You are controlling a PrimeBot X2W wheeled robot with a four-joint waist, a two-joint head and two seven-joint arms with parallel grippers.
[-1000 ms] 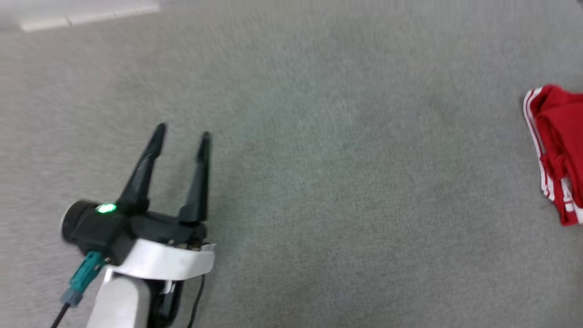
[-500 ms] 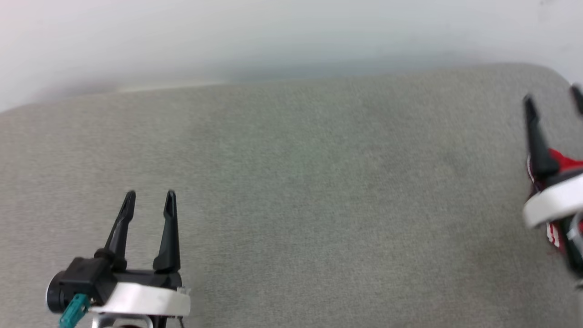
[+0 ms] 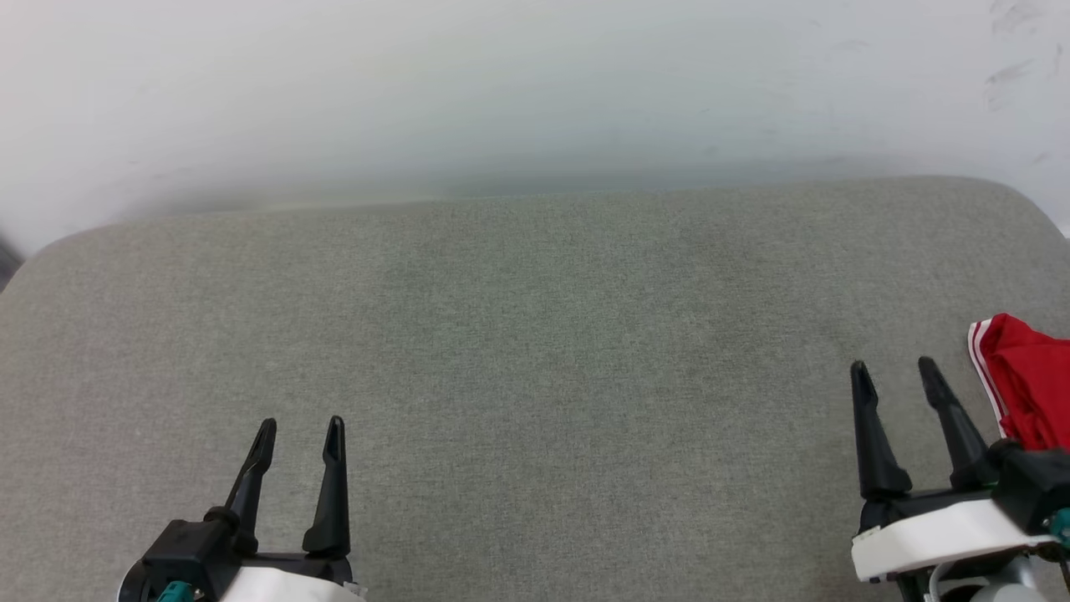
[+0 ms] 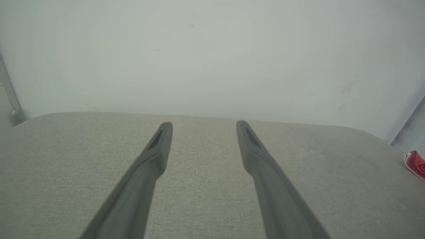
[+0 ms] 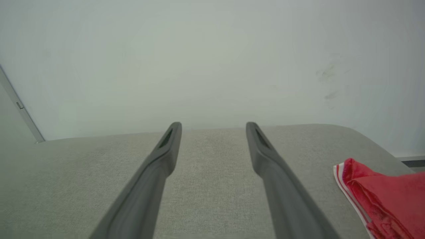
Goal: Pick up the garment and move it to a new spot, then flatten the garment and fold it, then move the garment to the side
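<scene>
Garment point(image 3: 1028, 389), red with a white-striped edge, lies bunched at right on the surface point(image 3: 535, 376); left pincer point(image 3: 301, 424) and right pincer point(image 3: 893, 366) gape wide, empty.

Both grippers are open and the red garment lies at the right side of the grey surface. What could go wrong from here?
1. The garment lies bunched close to the right edge of the grey surface; a sideways nudge from the open right gripper might push it off.
2. Its folds overlap, so a pinch may catch only one layer and the rest could drag.
3. The left gripper is far from it, so it can hardly help.
</scene>
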